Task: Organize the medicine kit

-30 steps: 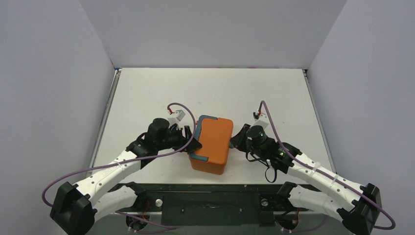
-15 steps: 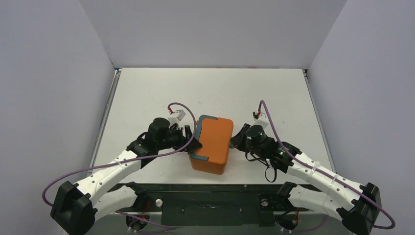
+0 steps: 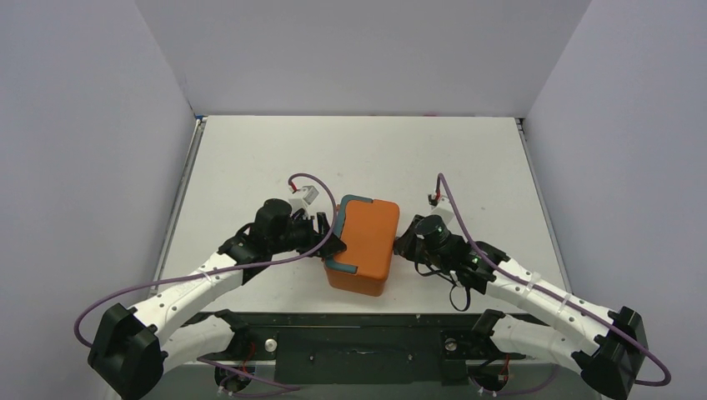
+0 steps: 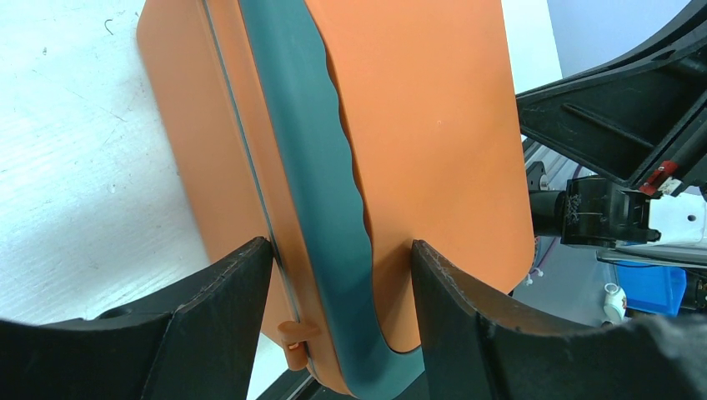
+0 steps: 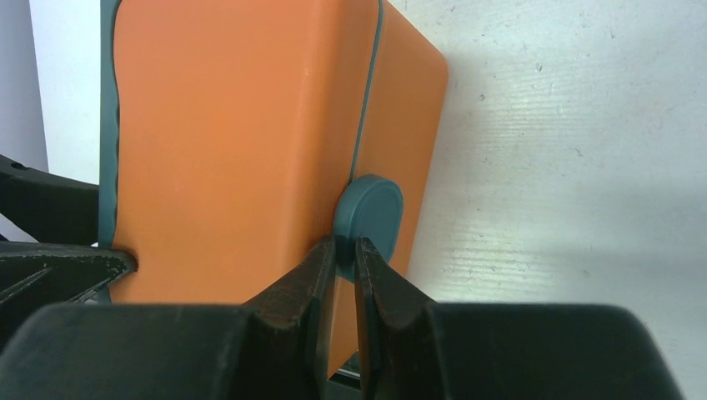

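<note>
1. The kit (image 3: 363, 242) sits shut on the table (image 3: 367, 150), near the front edge, between the two arms.
2. The left gripper (image 4: 342, 250) stands well open, straddling the teal handle (image 4: 308, 167) — I cannot tell whether its fingers touch.
3. The right gripper (image 5: 346, 246) is almost closed, its tips pinching the rim of the round teal latch (image 5: 371, 208).
4. The step in hand looks like unlatching — the lid (image 5: 233, 125) is not yet up.
5. Next, the right should work the latch free while the left steadies the kit.
</note>
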Robot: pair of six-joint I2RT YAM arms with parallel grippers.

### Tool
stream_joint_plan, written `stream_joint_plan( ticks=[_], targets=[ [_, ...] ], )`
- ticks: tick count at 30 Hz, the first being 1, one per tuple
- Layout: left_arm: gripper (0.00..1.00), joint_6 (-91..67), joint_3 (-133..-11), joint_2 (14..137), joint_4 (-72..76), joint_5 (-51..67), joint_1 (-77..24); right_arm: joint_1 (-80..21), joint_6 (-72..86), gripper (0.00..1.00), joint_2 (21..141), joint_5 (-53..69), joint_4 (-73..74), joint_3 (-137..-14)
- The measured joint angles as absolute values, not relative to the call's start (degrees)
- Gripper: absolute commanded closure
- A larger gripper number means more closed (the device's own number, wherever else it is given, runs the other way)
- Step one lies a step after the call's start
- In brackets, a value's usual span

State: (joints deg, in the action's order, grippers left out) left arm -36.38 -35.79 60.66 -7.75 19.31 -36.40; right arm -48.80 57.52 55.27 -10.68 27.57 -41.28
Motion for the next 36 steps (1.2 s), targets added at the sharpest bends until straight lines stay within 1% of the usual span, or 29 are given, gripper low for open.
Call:
stream_joint_plan(
  ticks=[15, 26, 32, 36],
  targets=[
    [0.44, -36.38, -35.83, 60.82, -7.64, 19.27, -36.45, -48.80, 61.06, 0.89, 53.21, -10.83, 22.55, -36.75],
    [0.44, -37.15, -35.83, 60.69, -7.44, 17.34, -36.45, -48.27, 67.35, 0.89, 50.74, -13.02, 8.97, -28.49],
    [0.44, -37.30, -35.83, 60.58, -7.49, 17.08, -36.45, -48.12, 70.04, 0.87, 48.71, -13.43, 3.14, -24.21],
    [0.44, -37.30, -35.83, 60.51, -7.57, 16.82, -36.58, -48.12, 71.13, 0.83, 48.14, -13.54, 1.34, -22.83]
  ],
)
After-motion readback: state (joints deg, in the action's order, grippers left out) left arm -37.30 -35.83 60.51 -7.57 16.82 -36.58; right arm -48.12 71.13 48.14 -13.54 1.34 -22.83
